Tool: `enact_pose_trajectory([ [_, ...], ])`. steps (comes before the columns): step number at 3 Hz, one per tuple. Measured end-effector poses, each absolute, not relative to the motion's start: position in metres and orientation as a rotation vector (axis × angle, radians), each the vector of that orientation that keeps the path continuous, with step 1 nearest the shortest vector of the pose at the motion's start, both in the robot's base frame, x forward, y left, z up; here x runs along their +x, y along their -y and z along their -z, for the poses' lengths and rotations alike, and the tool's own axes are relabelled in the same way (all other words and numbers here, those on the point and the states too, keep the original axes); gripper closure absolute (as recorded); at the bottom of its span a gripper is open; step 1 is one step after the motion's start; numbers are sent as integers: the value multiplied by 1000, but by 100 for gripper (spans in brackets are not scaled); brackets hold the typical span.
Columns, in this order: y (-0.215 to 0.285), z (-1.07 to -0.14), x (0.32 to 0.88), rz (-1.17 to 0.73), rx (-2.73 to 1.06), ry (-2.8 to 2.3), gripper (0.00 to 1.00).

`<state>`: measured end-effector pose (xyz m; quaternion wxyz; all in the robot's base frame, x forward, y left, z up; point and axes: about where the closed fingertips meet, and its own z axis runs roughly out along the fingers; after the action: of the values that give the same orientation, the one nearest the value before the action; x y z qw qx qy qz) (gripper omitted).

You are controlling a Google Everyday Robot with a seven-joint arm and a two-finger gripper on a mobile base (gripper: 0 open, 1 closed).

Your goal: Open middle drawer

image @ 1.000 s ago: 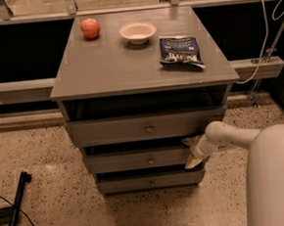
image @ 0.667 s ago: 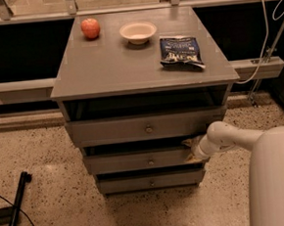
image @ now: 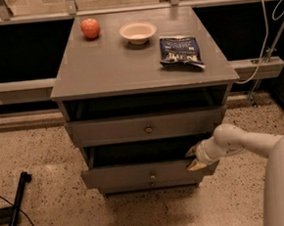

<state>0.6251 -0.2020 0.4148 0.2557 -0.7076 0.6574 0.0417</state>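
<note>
My gripper (image: 193, 159) sits below the top drawer's (image: 109, 130) right end, jaws apart astride the front edge of the middle drawer (image: 122, 175), which lies directly beneath. I judge I'm mid-pull; next I need a straight, level draw outward.

Lab-like: terrazzo floor (image: 37, 152), metal railing (image: 124, 10); gripper (image: 191, 160) at middle drawer (image: 132, 175).

Matt grey wood on the middle drawer (image: 127, 175), dull metal knob (image: 152, 175); smooth cream plastic claw (image: 193, 159) at its right end, below the table's (image: 118, 63) front-right corner.
</note>
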Motion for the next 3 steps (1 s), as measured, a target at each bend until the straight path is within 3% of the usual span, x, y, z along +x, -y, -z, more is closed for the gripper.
enact_pose_trajectory([
  [1, 200, -422, 576, -201, -1937, -1771, 28],
  [2, 199, -419, 579, -200, -1938, -1773, 6],
  [3, 199, -419, 579, -200, -1938, -1773, 0],
])
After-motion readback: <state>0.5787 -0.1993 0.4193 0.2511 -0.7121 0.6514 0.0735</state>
